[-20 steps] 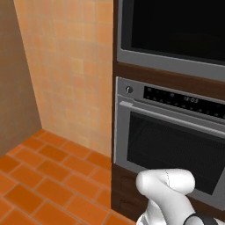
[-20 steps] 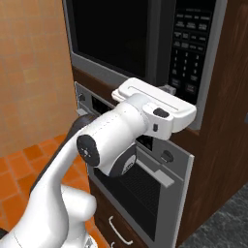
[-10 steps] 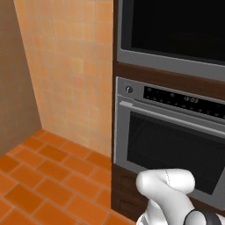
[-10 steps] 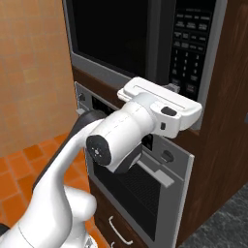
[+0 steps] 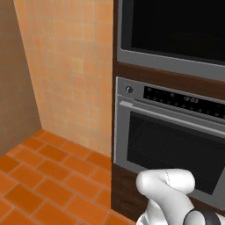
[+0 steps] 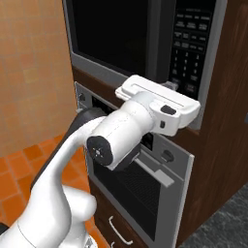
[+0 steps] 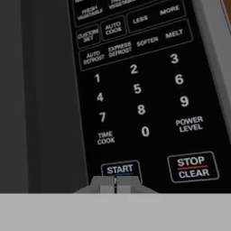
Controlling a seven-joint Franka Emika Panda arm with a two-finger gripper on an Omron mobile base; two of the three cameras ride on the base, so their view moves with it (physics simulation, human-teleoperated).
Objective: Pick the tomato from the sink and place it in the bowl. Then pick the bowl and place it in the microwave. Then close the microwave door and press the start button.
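The microwave [image 6: 145, 72] is a dark grey box built in above the oven, also seen at the top of the left base view as the microwave [image 5: 176, 48]. Its black glass microwave door [image 6: 109, 34] lies flush with the front, shut. My gripper [image 6: 173, 86] is shut and empty, its tips right at the lower part of the keypad [image 6: 193, 43]. In the hand view the gripper [image 7: 116, 184] has its tips together just under the START button [image 7: 120, 169], touching or almost touching it. The tomato, the bowl and the sink are out of view.
A STOP/CLEAR button [image 7: 192, 167] sits right of START. Below the microwave is a steel oven [image 5: 171, 140] with a knob and display strip, close under my forearm. An orange tiled wall [image 5: 70, 74] and orange floor [image 5: 44, 184] lie to the left.
The hand has crept a little forward and up toward the microwave's keypad. The jaws stayed shut and the base has not moved.
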